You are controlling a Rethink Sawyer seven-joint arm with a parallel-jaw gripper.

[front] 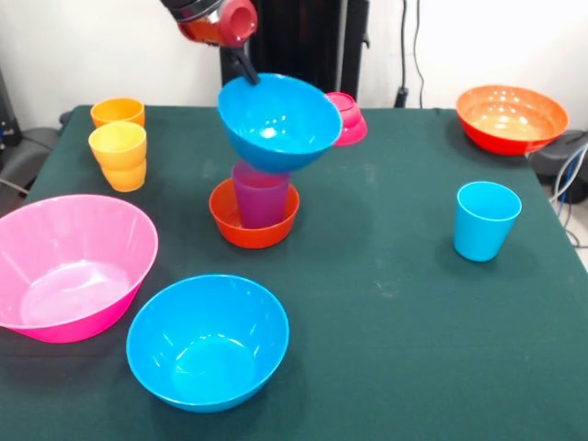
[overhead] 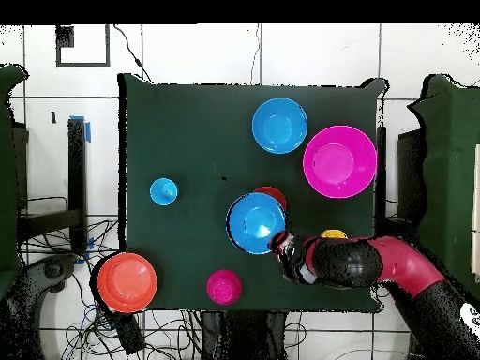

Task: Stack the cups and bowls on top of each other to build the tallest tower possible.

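Dark green tabletop point(front: 386, 303), mid-area: small orange-red bowl point(front: 254, 230) holding the purple cup point(front: 260, 195); medium blue bowl point(front: 278, 121) tilted atop the cup, its far rim pinched in the gripper point(front: 248, 73). Around: second blue bowl point(front: 208, 342) and pink bowl point(front: 69, 266) at one edge; light blue cup point(front: 485, 220) apart; magenta bowl point(front: 347, 118), wide orange bowl point(front: 511, 118) and stacked orange cups point(front: 119, 154) toward the opposite edge.

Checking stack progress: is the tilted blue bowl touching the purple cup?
Touching. The front view shows the blue bowl resting tilted on the purple cup's rim, no gap.
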